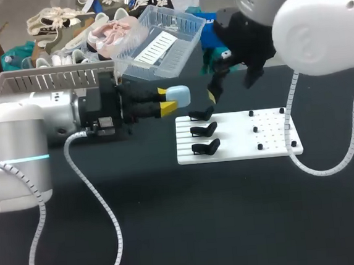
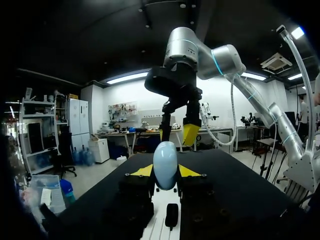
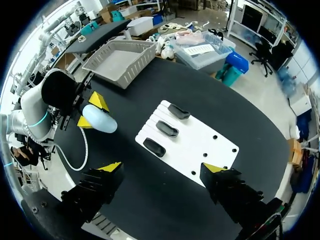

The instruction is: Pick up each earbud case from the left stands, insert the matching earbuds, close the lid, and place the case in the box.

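A pale blue earbud case (image 1: 179, 95) hangs in the air left of the white board (image 1: 240, 140), lid closed, with my left gripper (image 1: 167, 102) shut on it. In the left wrist view the case (image 2: 165, 164) stands upright between the yellow fingertips (image 2: 142, 171). Three black stands (image 1: 204, 130) line the board's left side, all bare. Small black pegs (image 1: 255, 129) dot its right side. My right gripper (image 1: 231, 85) hovers open above the board's far edge, holding nothing; its own view looks down on the board (image 3: 200, 150), the stands (image 3: 167, 128) and the case (image 3: 99, 119).
A grey slatted basket (image 1: 48, 78) stands at the table's back left. A clear plastic bin (image 1: 174, 27) with a paper sheet sits behind it, beyond the left gripper. Dark tabletop (image 1: 203, 223) stretches in front of the board.
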